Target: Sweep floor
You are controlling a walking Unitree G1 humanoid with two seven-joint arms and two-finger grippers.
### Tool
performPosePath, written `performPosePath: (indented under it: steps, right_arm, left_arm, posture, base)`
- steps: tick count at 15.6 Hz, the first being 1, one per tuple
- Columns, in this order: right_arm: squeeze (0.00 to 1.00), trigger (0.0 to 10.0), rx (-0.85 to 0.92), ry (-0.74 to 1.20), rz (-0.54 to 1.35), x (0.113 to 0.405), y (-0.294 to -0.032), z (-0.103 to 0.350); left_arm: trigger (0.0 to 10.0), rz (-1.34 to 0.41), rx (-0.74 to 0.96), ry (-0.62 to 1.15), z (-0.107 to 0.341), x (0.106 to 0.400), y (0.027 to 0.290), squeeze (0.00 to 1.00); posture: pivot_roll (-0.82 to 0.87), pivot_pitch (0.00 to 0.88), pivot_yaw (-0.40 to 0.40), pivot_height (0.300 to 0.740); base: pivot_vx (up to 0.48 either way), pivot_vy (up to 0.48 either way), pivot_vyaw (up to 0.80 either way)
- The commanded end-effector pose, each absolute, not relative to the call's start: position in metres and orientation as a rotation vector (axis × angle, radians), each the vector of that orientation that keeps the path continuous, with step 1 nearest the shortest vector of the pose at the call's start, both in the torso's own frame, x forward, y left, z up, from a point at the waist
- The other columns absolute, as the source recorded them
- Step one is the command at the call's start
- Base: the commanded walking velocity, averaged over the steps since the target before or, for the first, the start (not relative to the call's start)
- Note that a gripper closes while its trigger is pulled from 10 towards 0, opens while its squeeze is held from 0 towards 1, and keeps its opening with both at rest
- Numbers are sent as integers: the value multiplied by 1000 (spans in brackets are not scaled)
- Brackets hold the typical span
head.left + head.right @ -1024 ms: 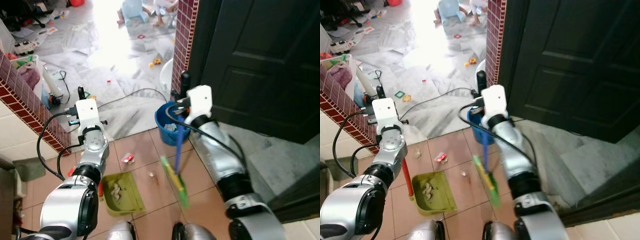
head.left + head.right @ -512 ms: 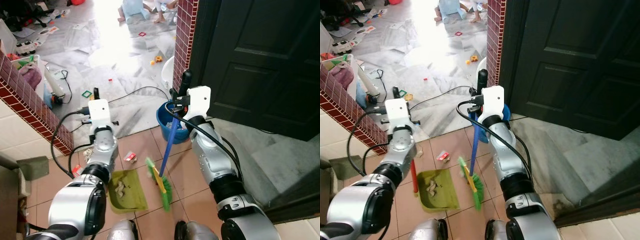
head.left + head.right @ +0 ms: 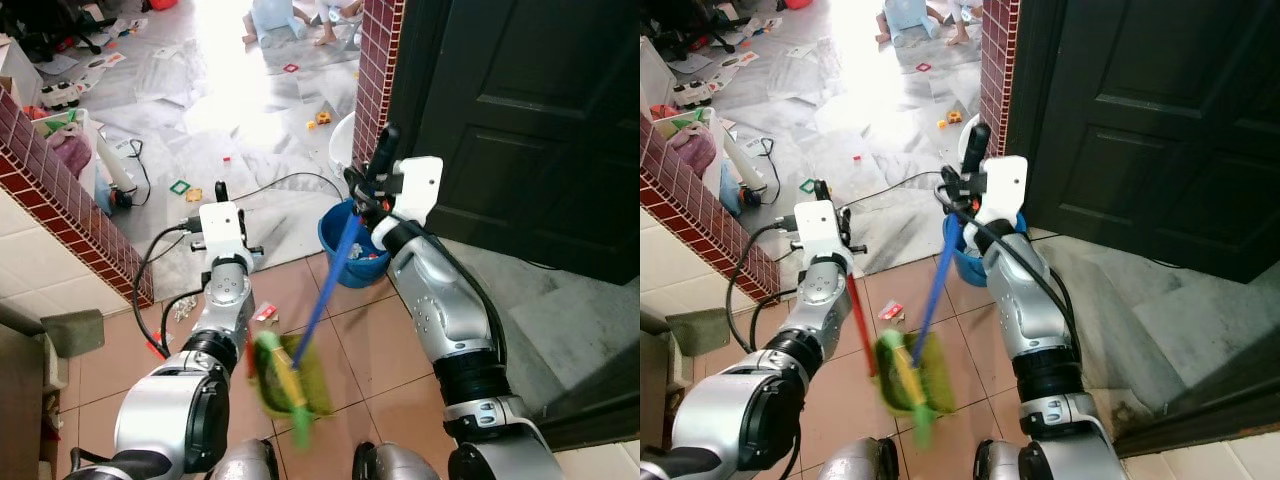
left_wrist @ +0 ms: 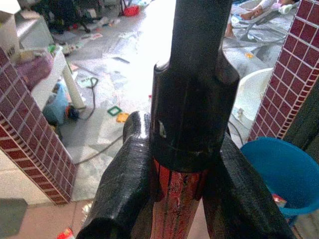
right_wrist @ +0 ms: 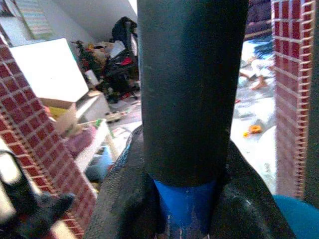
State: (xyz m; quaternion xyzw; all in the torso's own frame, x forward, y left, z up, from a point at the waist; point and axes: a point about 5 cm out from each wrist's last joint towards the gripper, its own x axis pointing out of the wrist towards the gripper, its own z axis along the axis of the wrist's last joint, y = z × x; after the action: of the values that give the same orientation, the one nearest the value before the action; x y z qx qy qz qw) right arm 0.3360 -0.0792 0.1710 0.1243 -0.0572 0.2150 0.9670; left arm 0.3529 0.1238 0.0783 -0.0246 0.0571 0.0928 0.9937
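While the green plastic broom head shows blurred low in the left eye view, it lies over the green plastic dustpan on the near terracotta tile floor, and contact between them cannot be confirmed. The blue broom handle slants up and far-right to the right gripper. Just behind it stands a blue plastic bucket, near the dark panelled door. A small red-and-white scrap lies on the tiles left of the handle.

In the right eye view, the left gripper sits at the top of the red dustpan handle, which drops to the pan. A red brick wall runs along the left.

In the left wrist view, the two black fingers are closed on the red shaft just under its black end cap.

In the right wrist view, the fingers are clamped on the blue shaft below its black grip sleeve.

Assessment: both tools appear light, rigid plastic. The long handles give leverage, so a hold near the top is workable but lets the head swing; the smooth shafts may rotate in the fingers. The bristles look soft and will flex against the tiles.
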Motion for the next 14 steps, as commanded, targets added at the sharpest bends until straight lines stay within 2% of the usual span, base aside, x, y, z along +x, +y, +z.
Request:
performPosePath:
  steps: [1,5,7,11,12,14]
  right_arm:
    - [0,10000,339,-159,441,338,-79,194]
    - [0,10000,311,-189,537,343,-80,226]
    - [0,10000,212,-288,625,343,-84,264]
    - [0,10000,100,-461,625,346,-97,315]
    - [0,10000,-21,-553,596,345,-102,331]
    - [0,10000,-57,-543,554,349,-109,329]
  left_arm:
    - [10000,162,-98,199,67,349,116,0]
    - [10000,161,-132,188,76,356,116,0]
    - [10000,136,-127,180,83,361,116,0]
    - [10000,103,-134,156,90,366,121,0]
    - [10000,93,-141,154,91,367,128,0]
    - [10000,104,-149,144,94,369,134,0]
  posture:
    - [-223,84,28,740]
    - [-226,48,39,740]
    - [-228,22,44,740]
    - [-212,0,45,740]
    - [-208,0,50,740]
    - [-198,0,57,740]
  base:
    - [0,0,0]
    - [0,0,0]
    - [0,0,0]
    - [0,0,0]
    - [0,0,0]
    - [0,0,0]
